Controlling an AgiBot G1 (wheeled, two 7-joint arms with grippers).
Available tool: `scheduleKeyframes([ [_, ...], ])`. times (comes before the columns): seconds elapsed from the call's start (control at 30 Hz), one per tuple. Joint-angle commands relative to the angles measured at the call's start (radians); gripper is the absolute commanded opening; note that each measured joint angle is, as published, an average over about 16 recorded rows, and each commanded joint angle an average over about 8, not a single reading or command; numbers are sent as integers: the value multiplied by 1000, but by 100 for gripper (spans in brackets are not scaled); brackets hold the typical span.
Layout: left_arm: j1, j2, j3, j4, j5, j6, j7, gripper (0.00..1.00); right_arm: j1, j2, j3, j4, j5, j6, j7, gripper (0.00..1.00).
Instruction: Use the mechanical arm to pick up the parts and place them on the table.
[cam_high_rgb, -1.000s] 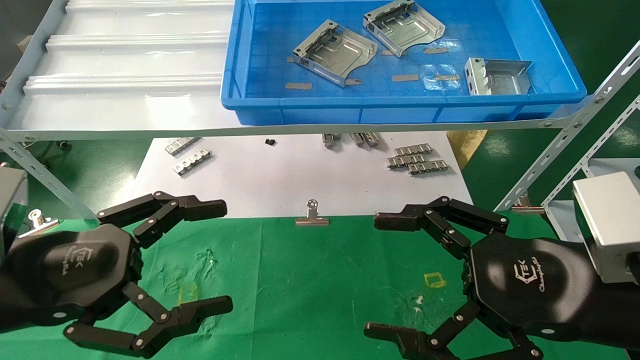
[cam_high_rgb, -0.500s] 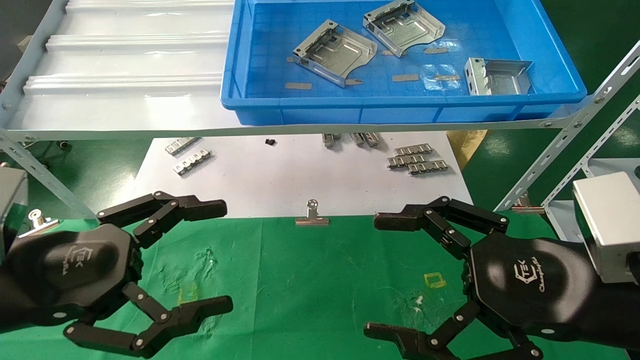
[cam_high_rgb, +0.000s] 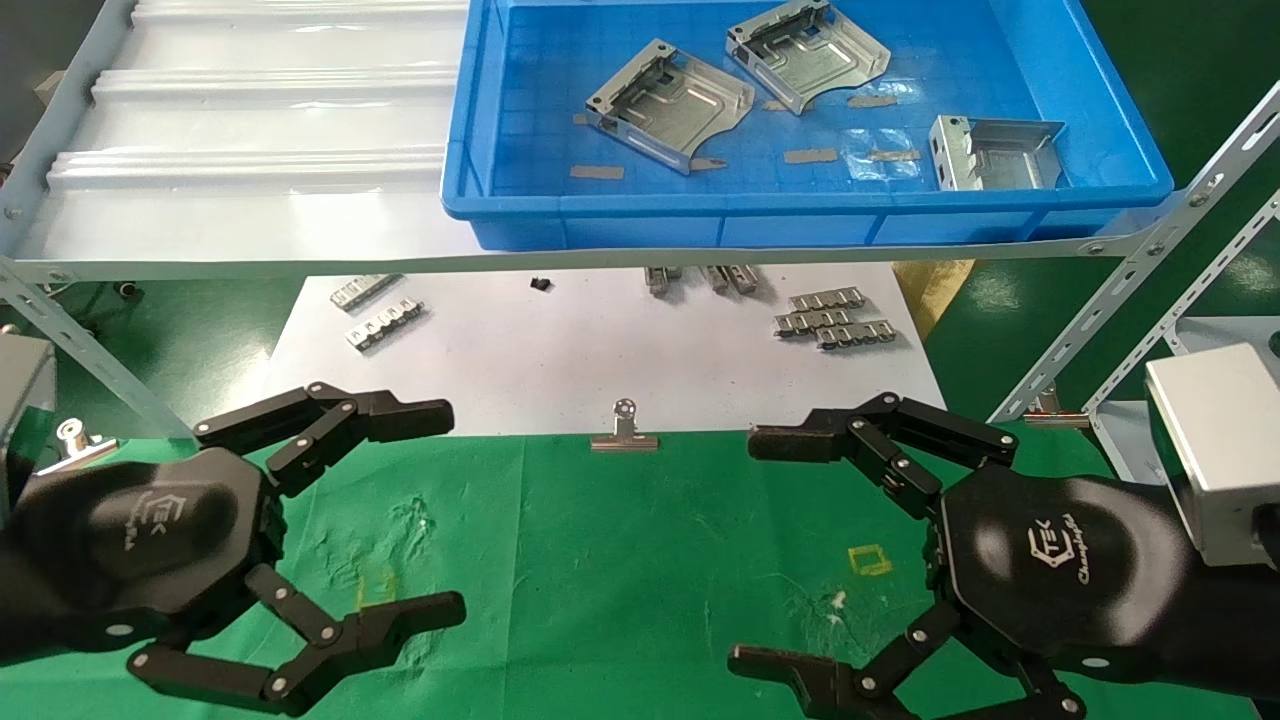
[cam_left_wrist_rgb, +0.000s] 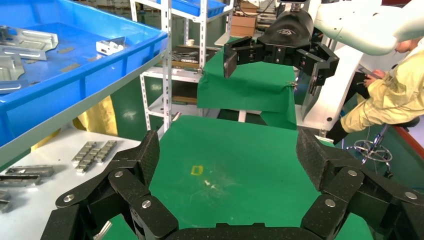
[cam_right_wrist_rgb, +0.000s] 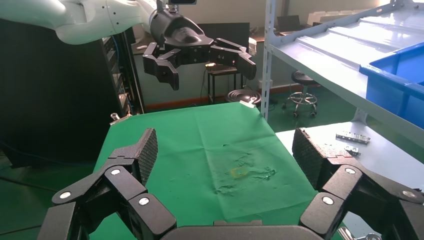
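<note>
nothing has yet been moved: all three parts (cam_high_rgb: 668, 102) are seen lying in the blue tray (cam_high_rgb: 800, 215) on the shelf, while the left end effector (cam_high_rgb: 440, 510) and right end effector (cam_high_rgb: 745, 548) are held wide open and empty above the green desk (cam_high_rgb: 620, 560).

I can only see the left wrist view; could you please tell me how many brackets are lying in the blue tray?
Observer: Three. The left bracket, the rear bracket and the right bracket all lie in the blue tray.
Operator: Thank you. Is anything lying between the two grippers?
Observer: Yes, a silver binder clip sits where the white sheet meets the green table.
Operator: Is either gripper carrying a part?
Observer: No. The left gripper and the right gripper are both open and empty above the table.
</note>
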Motion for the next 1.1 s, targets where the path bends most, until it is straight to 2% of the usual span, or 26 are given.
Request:
scheduleKeyframes([
  [0.03,0,0,0,0,0,0,0,89,0,0,0,0,0,0,0,100],
  [0.27,0,0,0,0,0,0,0,2,0,0,0,0,0,0,0,100],
  [0.3,0,0,0,0,0,0,0,0,0,0,0,0,0,0,0,100],
  [1.1,0,0,0,0,0,0,0,0,0,0,0,1,0,0,0,100],
])
